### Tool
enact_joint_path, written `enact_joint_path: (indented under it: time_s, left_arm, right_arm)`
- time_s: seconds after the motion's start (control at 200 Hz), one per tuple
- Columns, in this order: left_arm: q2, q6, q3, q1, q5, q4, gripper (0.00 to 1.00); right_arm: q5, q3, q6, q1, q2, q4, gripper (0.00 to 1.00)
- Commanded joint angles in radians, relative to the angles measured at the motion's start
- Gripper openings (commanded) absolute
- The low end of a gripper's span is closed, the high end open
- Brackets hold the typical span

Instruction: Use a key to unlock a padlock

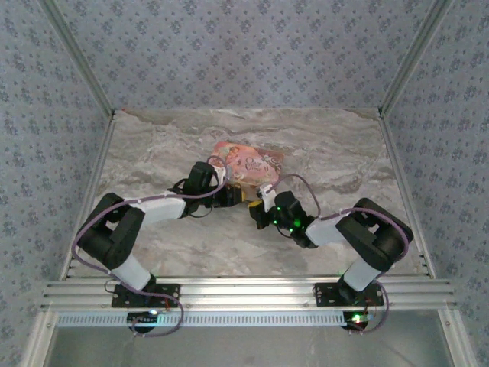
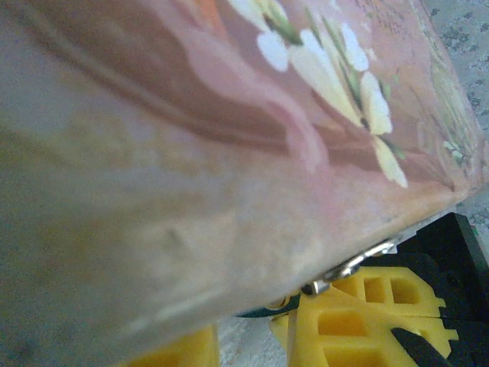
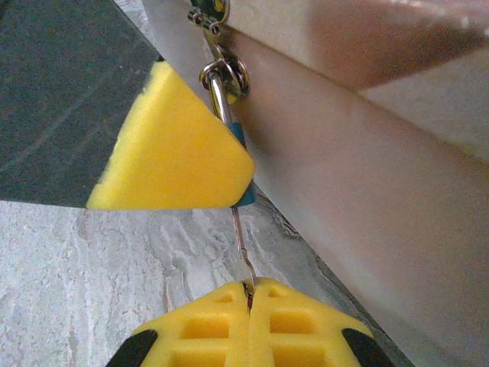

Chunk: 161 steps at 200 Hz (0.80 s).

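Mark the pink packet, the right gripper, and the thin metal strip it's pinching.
pink packet (image 1: 246, 160), top view, middle of its printed face.
right gripper (image 3: 248, 300), right wrist view, seam between its shut yellow fingertips.
metal strip (image 3: 241, 246), right wrist view, mid-length, above the fingertips.

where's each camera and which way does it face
top external: above and behind the bases, looking down on the marble table; both arms, left gripper and right gripper meeting by the pink packet.
left wrist: on the left arm, close against the pink packet; yellow fingers at the bottom.
right wrist: on the right arm, facing the thin metal strip its shut gripper clamps.
shared: the pink packet, in all three.
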<state>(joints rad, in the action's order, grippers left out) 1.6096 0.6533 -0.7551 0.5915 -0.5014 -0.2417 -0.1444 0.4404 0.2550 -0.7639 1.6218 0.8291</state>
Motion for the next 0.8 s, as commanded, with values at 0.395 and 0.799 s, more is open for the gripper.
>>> enact_joint_path:
  time_s: [0.395, 0.799]
  left_arm:
    - [-0.054, 0.027, -0.039, 0.020, -0.029, -0.025, 0.21]
    - [-0.053, 0.036, -0.041, 0.022, -0.029, -0.020, 0.21]
  right_arm:
    - [-0.007, -0.002, 0.015, 0.003, 0.025, 0.108, 0.00]
    - [0.011, -0.030, 0.028, 0.005, 0.026, 0.191, 0.00]
